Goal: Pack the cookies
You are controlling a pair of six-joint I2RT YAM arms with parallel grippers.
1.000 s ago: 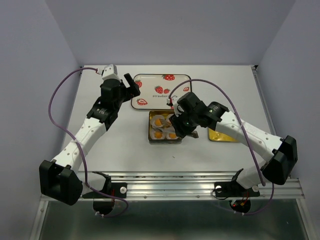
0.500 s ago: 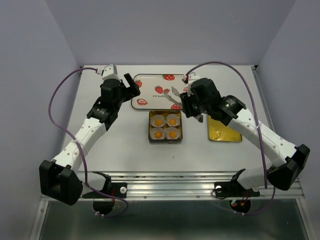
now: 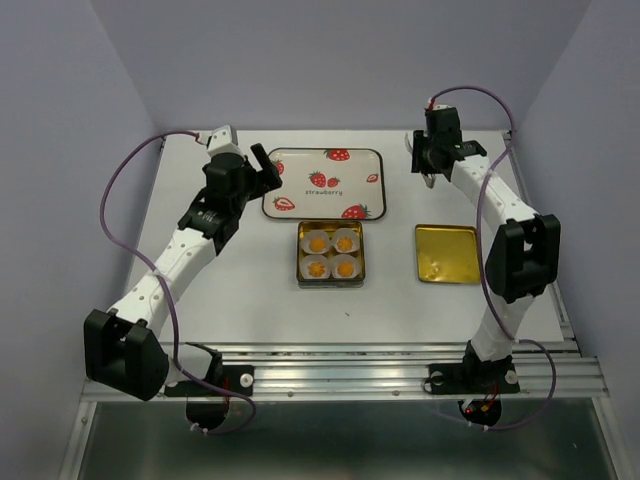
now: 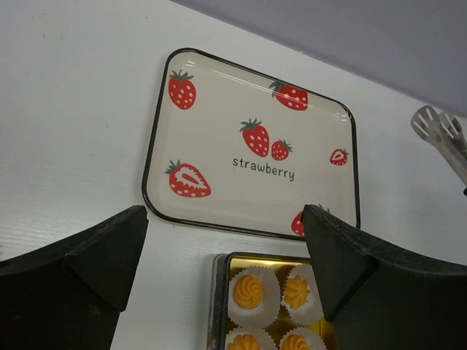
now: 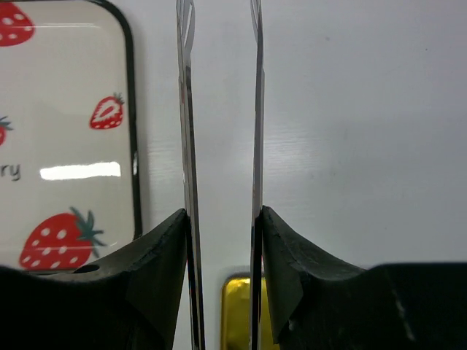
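Note:
Four orange-yellow cookies [image 3: 317,242], each in a white paper cup, sit in the square gold tin [image 3: 299,256] at the table's middle; they also show in the left wrist view [image 4: 248,289]. My left gripper [image 3: 268,170] is open and empty, above the strawberry tray's left edge; its own view [image 4: 225,215] looks down on tray and tin. My right gripper [image 3: 425,165] is at the back right, shut on metal tongs [image 5: 186,146]. The tongs' arms stand apart with nothing between them. They also show in the left wrist view [image 4: 438,131].
The strawberry-printed tray [image 3: 310,160] lies behind the tin with nothing on it, also seen in the right wrist view [image 5: 66,109]. The gold tin lid [image 3: 447,254] lies upside down to the tin's right, below the right gripper [image 5: 237,313].
My right arm has swung from over the tin to the back right with the tongs. All four cookies now show in the tin. The left arm barely moved.

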